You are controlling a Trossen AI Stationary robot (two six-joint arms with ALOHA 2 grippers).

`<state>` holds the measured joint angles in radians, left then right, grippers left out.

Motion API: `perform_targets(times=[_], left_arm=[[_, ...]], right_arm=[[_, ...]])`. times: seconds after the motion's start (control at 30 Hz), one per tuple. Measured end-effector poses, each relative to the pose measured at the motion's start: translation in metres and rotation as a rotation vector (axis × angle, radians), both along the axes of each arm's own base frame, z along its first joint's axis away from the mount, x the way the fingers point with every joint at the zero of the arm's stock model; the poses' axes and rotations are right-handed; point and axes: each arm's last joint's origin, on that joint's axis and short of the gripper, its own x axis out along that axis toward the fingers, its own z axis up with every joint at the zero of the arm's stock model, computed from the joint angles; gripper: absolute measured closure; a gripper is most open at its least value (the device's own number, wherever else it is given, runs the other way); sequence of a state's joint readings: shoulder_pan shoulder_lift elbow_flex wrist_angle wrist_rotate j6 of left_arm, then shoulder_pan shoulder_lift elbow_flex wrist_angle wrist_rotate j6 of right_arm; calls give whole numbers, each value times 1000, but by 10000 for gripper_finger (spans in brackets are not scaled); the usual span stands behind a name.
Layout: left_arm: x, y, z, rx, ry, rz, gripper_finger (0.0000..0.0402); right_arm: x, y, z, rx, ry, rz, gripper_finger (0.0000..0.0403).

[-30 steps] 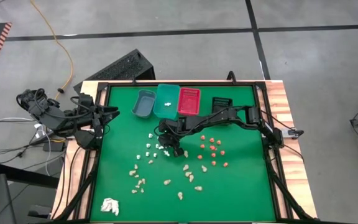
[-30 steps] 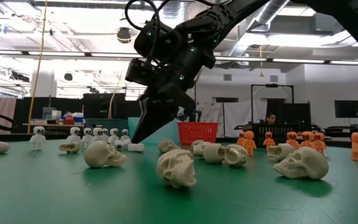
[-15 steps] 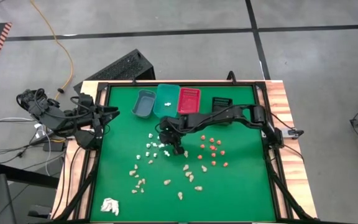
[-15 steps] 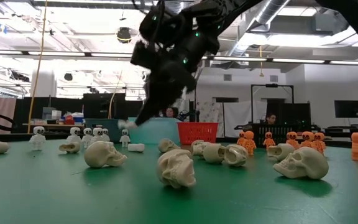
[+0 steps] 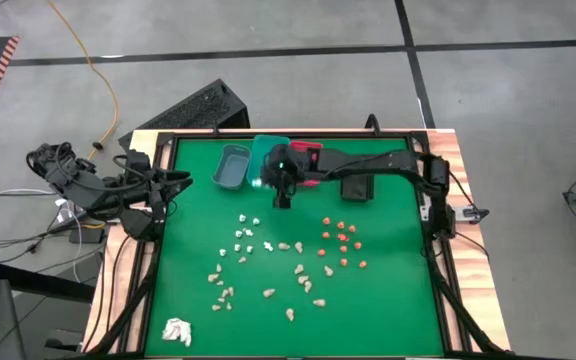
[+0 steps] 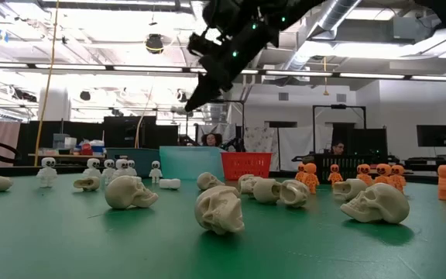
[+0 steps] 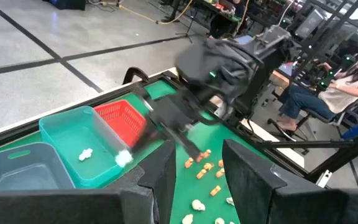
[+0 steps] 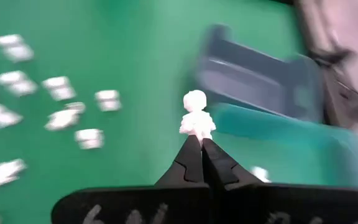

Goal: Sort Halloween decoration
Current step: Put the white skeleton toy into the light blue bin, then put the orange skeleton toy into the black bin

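Overhead, the right gripper (image 5: 258, 184) hangs at the near edge of the teal bin (image 5: 269, 160), its arm stretched across the back of the green table (image 5: 388, 300) from the right side. Fingers pinched tight on a small white skeleton figure (image 8: 196, 116), held by its lower end, head pointing away from the wrist. From table height the gripper (image 6: 187, 108) sits well above the mat, tips angled down and to the left.

One white piece (image 7: 86, 153) already lies inside the teal bin. Grey bin (image 5: 231, 167) just to its left, red bin (image 5: 305, 162) to its right, a black bin (image 5: 356, 178) beyond that, partly under the arm.

The rest of the Halloween decoration is on the mat: white skeletons (image 5: 246, 235) in a loose cluster at centre-left, orange figures (image 5: 342, 240) grouped to the right, beige skulls (image 5: 268, 292) scattered toward the front. A white papery wad (image 5: 176, 331) sits alone at the front-left corner.

Left gripper (image 5: 158, 208) parked at the table's left edge, clear of the pieces; its fingers (image 7: 247, 180) stand partly apart with nothing between them.

A seated person (image 7: 337, 81) shows beyond the table.
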<state>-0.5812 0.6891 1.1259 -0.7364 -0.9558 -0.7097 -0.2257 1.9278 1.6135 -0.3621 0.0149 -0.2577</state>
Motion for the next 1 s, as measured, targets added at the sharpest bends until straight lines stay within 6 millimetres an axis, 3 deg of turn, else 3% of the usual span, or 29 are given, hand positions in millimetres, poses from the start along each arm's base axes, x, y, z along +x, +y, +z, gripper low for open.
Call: perform_targets(times=[0.2,0.33,0.57,0.9,1.0], left_arm=[[0,0,0,2,-2,11,281],[0,1,0,8,-2,26,281],[-1,1,0,16,-1,47,281],[-1,2,0,17,-2,52,281],[-1,1,0,17,-1,50,281]], right_arm=[[-7,-41,-10,81,2,-186,403],[-7,-53,-25,103,33,-223,403],[-3,-53,-32,75,49,-193,391],[-5,-57,-32,64,57,-201,297],[-10,-54,-17,72,64,-186,283]])
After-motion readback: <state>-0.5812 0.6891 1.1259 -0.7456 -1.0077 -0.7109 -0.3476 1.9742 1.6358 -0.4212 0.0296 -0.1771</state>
